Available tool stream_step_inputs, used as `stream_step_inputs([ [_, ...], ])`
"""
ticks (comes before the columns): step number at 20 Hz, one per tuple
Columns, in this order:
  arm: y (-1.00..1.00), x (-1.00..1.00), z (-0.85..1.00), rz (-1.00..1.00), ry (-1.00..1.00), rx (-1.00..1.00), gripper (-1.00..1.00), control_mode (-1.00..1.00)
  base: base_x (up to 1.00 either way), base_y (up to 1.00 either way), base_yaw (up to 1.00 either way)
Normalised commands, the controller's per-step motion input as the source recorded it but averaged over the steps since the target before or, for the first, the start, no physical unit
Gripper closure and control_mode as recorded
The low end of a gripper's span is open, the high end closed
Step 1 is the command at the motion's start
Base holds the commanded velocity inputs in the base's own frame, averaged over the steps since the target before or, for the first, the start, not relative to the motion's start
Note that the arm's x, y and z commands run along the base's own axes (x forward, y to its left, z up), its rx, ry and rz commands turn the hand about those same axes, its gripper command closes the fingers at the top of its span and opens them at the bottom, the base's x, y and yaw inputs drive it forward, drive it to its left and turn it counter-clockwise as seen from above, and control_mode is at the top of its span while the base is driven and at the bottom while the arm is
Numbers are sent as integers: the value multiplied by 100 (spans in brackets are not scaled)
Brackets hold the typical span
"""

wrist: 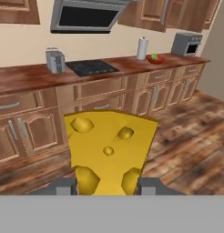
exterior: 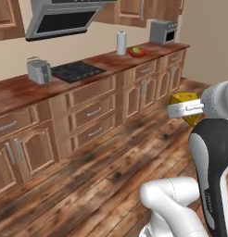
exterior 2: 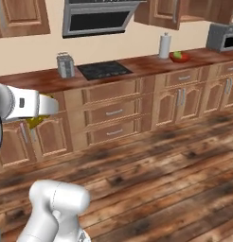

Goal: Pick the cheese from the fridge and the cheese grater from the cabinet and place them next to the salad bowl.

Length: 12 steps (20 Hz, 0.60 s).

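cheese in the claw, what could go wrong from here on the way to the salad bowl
1. The claw pinches the cheese around its middle, so parts of the wedge stand clear above and below; a sharp swing might tip it loose over the wooden floor.
2. The salad bowl sits between the paper towel roll and the microwave; placing the cheese there could nudge either one.
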Motion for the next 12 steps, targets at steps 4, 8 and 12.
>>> stream_step_inputs([
  [4,0,0,0,0,0,0,100,100,100,-100,0],
  [8,0,0,0,0,0,0,100,100,100,-100,1],
  [12,0,0,0,0,0,0,100,100,100,-100,9],
])
